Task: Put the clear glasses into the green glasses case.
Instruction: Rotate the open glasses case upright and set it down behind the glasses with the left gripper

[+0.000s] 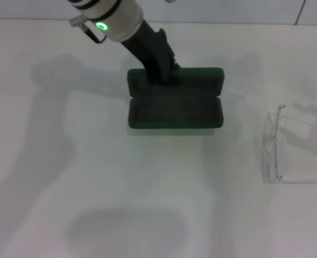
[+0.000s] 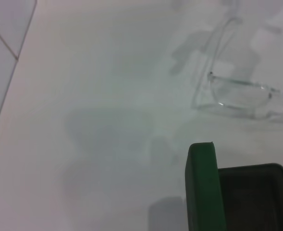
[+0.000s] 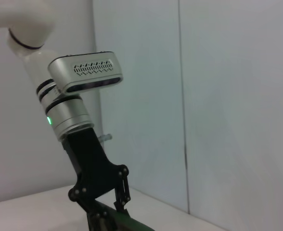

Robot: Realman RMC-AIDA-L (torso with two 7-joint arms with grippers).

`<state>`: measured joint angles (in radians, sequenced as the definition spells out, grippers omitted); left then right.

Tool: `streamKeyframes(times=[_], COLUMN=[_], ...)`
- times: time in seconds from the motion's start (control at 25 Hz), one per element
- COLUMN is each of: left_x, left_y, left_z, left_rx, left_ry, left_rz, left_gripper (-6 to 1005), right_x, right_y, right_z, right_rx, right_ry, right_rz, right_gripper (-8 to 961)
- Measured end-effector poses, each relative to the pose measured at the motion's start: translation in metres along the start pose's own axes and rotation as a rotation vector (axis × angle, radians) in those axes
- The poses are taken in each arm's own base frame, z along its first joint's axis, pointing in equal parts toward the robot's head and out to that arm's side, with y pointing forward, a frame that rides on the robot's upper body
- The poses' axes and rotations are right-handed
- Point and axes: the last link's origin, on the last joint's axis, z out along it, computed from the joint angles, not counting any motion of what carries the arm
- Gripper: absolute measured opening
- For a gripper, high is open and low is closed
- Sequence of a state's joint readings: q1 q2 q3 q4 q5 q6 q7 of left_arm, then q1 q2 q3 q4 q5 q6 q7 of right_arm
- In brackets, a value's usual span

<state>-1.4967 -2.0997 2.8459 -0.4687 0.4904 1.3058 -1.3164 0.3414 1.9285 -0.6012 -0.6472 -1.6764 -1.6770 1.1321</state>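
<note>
My left gripper (image 1: 163,75) sits at the upper middle of the head view, its dark fingers down on the far half of the case (image 1: 175,98), which is the raised lid. The right wrist view shows that same gripper (image 3: 113,210) from the side, low in the frame, with its linkage drawn in over a green edge of the case (image 3: 131,224). The fingers pinch the lid. My right gripper appears in no view.

The case is open in the middle of the head view, its dark lined tray toward the lower side and nothing in it. From my left wrist, its green wall (image 2: 204,187) and grey lining fill the lower right corner.

The glasses (image 1: 293,145) rest on the white table (image 1: 67,172) at the right edge of the head view, well apart from the case; in my left wrist view they lie at the upper right (image 2: 247,94).

I judge this to be the opening step: the case open and carried by my left gripper, the glasses not yet picked up. Next comes a reach to the glasses, probably by my right arm. Clear, thin plastic calls for a gentle, well-centred pinch on the frame, then a level carry over to the tray.
</note>
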Motion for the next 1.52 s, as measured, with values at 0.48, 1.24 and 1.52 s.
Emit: streamKeyframes(times=[0.48,1.24,1.52], left_x=[0.005,0.004,0.003], left_y=[0.001,0.008,0.008], left_z=[0.020,0.031,0.031], left_rx=[0.032,0.009,0.008], left_ry=[-0.005,-0.043,-0.051], left_rz=[-0.037,-0.042,-0.048], left_gripper=[204,203,203], right_x=[-0.004,-0.006,-0.006], right_y=[-0.006,-0.008,-0.008], right_z=[-0.004,-0.007,-0.007], right_rx=[0.011,0.020,0.022], right_ry=[0.006,-0.001,-0.004], right_rz=[-0.015,-0.017,-0.018], right_gripper=[752,750,749])
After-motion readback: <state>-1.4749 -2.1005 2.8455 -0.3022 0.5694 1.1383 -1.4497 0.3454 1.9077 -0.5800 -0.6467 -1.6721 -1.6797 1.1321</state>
